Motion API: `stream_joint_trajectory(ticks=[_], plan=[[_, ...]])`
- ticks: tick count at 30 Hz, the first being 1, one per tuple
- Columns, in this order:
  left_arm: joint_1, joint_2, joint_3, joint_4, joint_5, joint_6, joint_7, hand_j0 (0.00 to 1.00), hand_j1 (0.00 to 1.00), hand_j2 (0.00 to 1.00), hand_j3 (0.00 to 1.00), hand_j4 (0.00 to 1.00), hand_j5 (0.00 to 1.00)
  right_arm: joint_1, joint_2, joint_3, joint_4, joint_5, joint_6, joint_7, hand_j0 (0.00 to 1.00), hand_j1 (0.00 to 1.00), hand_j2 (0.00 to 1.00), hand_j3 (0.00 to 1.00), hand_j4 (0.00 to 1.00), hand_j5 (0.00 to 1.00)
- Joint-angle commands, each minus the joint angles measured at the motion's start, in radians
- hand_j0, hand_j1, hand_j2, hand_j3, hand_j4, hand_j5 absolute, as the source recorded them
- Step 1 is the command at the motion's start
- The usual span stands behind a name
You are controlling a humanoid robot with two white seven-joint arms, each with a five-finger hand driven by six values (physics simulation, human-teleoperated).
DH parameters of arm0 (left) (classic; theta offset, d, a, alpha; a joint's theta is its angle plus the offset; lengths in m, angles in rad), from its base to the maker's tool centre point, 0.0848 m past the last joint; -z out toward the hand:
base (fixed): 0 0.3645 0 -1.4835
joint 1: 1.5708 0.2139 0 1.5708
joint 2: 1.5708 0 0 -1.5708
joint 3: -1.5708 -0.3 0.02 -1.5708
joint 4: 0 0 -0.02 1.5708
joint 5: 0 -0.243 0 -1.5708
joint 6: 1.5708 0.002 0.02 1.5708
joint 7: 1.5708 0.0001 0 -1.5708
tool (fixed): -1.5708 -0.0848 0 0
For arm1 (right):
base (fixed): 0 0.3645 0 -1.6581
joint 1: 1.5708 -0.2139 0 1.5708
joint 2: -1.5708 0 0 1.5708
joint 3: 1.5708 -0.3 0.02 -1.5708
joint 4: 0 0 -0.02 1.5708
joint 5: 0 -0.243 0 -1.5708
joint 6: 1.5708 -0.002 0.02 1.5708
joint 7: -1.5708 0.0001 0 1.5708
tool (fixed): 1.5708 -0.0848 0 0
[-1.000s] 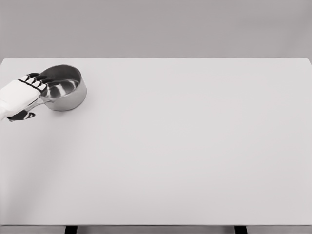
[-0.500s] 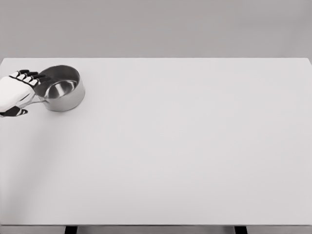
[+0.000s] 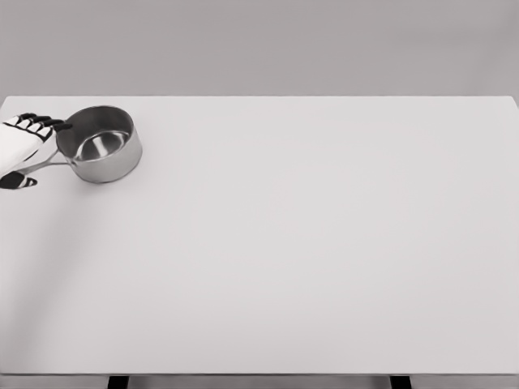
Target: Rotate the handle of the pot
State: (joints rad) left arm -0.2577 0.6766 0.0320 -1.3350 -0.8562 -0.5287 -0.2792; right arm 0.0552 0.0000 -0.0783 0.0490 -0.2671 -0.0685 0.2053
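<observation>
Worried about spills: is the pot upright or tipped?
Upright: the pot sits flat on the table, its round rim level and its shiny inside empty.

The pot [image 3: 99, 144] is set upright on the table [image 3: 308, 243], near the far left corner. Its handle [image 3: 45, 164] is pointed left and slightly toward the near edge, out from the pot's left wall. The left hand [image 3: 20, 150] is placed at the table's left edge, just left of the pot, over the handle's outer end. Its fingers [image 3: 45, 123] are extended toward the pot's rim, close beside it.
</observation>
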Motion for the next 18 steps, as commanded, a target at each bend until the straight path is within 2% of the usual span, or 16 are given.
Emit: stream_joint_trajectory(ticks=[1, 18], plan=[[0.0, 0.0, -0.001, 0.019, 0.005, 0.001, 0.001, 1.0, 1.0, 1.0, 1.0, 1.0, 1.0, 0.0, 0.0, 0.0, 0.0, 0.0, -0.001, 0.0, 1.0, 1.0, 1.0, 1.0, 1.0, 1.0], [-0.064, -0.006, -0.003, 0.103, 0.005, 0.003, 0.002, 1.0, 1.0, 1.0, 1.0, 1.0, 1.0, 0.0, 0.0, 0.0, 0.0, 0.0, 0.001, 0.0, 1.0, 1.0, 1.0, 1.0, 1.0, 1.0]])
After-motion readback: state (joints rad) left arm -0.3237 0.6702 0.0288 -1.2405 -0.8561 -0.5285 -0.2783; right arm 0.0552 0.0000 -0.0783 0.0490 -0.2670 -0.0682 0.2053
